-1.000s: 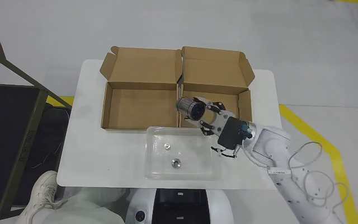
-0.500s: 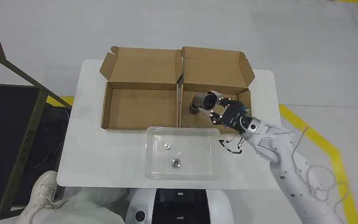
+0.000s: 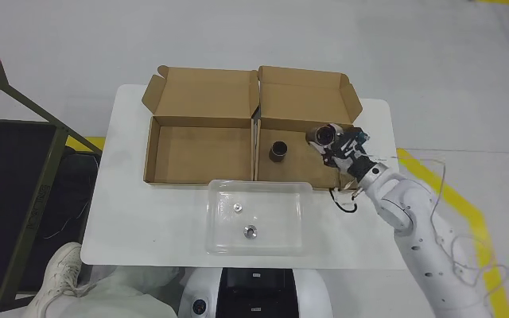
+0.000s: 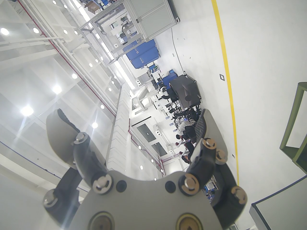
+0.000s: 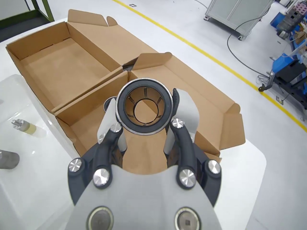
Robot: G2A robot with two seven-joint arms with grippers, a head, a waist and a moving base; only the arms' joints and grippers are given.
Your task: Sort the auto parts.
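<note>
Logged over the last second: bearing sleeve (image 3: 323,135) carried from above the near left corner of the right box (image 3: 306,167), at the far rim of the clear tray (image 3: 213,219), rightward and a little farther, to above that box's right half.

Clamped across its sides by the right gripper (image 5: 144,107), jaws closed only as far as the sleeve allows, bore facing the wrist camera.

Uncovered by that shift: a second, matching sleeve (image 3: 279,150) standing on the box floor, left part, well apart from the held one.

Judged: carry nearly done, release pending, held sleeve apparently not yet down on the cardboard.

Left in the tray: two small metal parts (image 3: 249,232).

Seen of the left gripper (image 4: 130,123): fingers spread wide, nothing between them, aimed off into the room.
</note>
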